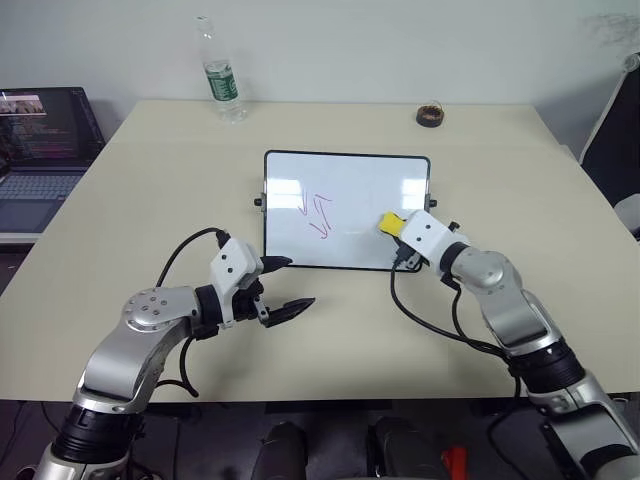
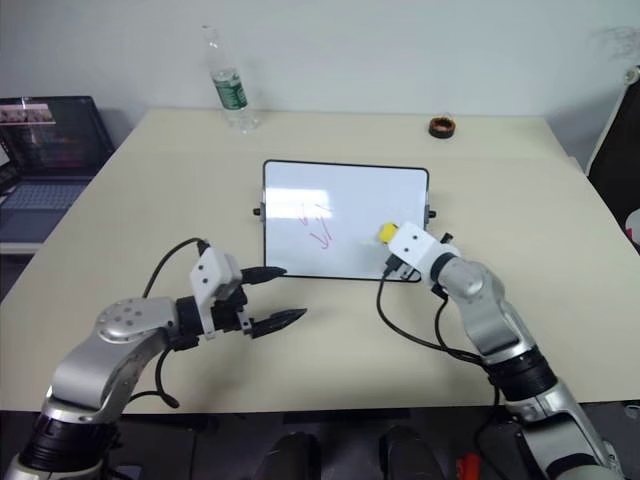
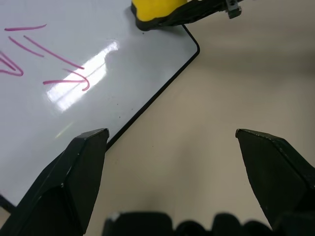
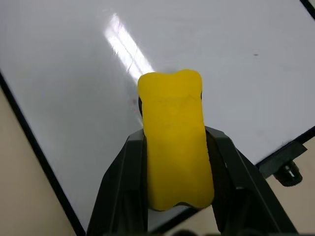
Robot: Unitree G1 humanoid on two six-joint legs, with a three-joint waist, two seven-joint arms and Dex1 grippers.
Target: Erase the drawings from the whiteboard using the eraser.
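Observation:
The whiteboard [image 1: 347, 170] stands tilted at the middle of the table. The drawings [image 1: 320, 215], thin pink-red strokes, sit left of its centre and also show in the left wrist view [image 3: 47, 59]. My right gripper [image 1: 397, 230] is shut on the yellow eraser [image 4: 172, 113], one black finger [image 4: 123, 182] on each long side. It holds the eraser [image 1: 389, 222] at the board's right part, to the right of the strokes; whether it touches the surface I cannot tell. My left gripper [image 1: 297, 283] stands open with nothing in it, at the board's lower left corner.
An open laptop [image 1: 40, 150] stands off the table's left side. A clear water bottle [image 1: 222, 80] stands at the back left of the table [image 1: 150, 200], and a dark tape roll [image 1: 431, 115] lies at the back right. A dark chair [image 1: 615, 140] is at the right.

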